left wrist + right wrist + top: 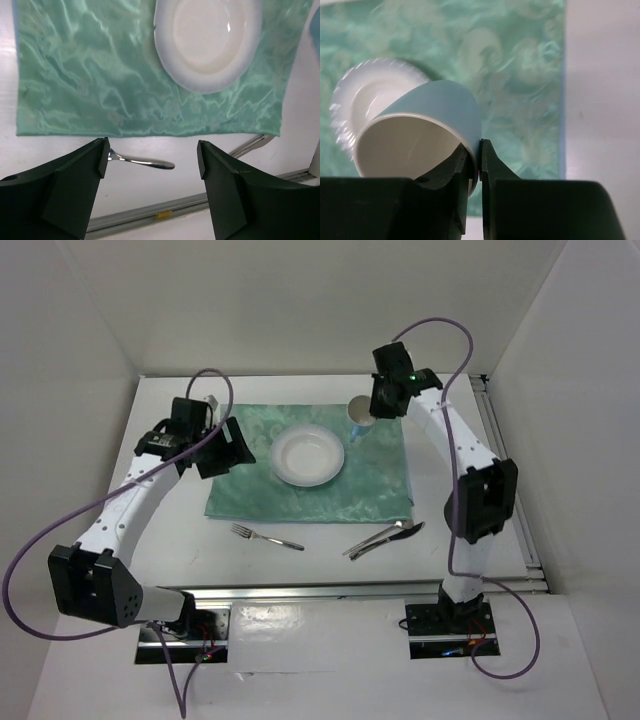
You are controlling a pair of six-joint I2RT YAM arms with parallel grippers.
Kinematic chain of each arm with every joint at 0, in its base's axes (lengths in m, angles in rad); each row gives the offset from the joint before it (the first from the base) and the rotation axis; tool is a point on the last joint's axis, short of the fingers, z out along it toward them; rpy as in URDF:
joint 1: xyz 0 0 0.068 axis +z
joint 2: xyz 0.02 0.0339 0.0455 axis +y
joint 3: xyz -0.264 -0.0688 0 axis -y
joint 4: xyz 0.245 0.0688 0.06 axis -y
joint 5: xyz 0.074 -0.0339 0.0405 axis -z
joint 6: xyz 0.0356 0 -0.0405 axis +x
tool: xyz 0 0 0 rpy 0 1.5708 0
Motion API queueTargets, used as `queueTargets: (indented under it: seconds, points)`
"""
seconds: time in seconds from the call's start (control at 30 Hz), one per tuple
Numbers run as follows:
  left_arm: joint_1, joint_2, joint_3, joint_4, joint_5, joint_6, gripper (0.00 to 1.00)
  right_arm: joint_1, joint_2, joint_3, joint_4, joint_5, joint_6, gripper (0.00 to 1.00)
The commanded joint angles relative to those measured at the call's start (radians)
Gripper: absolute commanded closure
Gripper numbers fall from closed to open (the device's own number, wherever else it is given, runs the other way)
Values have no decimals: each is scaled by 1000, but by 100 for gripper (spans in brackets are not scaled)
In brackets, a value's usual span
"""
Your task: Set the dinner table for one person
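Pinching the wall of a pale blue cup point(432, 112), the right gripper point(480, 150) has one finger inside the rim and one outside, clamped tight on the wall.

- Cup position: over the far right corner of the green placemat point(250, 490), just beside the white plate point(308, 455) at the mat's middle. The mouth tips toward the wrist camera, so its axis looks tilted, not plumb. The base hangs well above the cloth.
- Dinner table point(180, 550): white top under everything, arms bolted at its near edge.
- Left gripper point(152, 150): fingers spread wide, nothing between them, poised over the mat's left part.
- Fork point(266, 537): flat on bare table just off the mat's near edge. Its long axis runs roughly left to right, tines toward the left. In the left wrist view its handle shows between the spread fingers, well below them. The left arm is plainly the nearer one.
- Two long cutlery pieces point(385, 537): near edge, right side, lying close together at a slant, nearer the right arm.

Judgement: the cup placement is in hand. What matters is straight down. The cup wants levelling upright before release, with the plate rim close on its left.
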State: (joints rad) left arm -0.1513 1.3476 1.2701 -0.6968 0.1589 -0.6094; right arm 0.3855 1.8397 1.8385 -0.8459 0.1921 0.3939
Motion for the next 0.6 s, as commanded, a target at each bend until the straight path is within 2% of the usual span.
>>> queueTargets:
  seconds: [0.0,0.2,0.43,0.57]
  points:
    - [-62,-47,-82,-18,-90,-81,13,-68,132,158,5,-5,-12,100]
    - [-128,-85,-204,-19,-154,-144,14,-157,352,421,-51,-19,-21,100]
    - [-217,-105,-291,-7,-206,-225,16,-197,429,435,-18,-49,-30,100]
    - [-258,-55,-301,-29,-233,-303,16,-208,473,424,4,-74,-30,100]
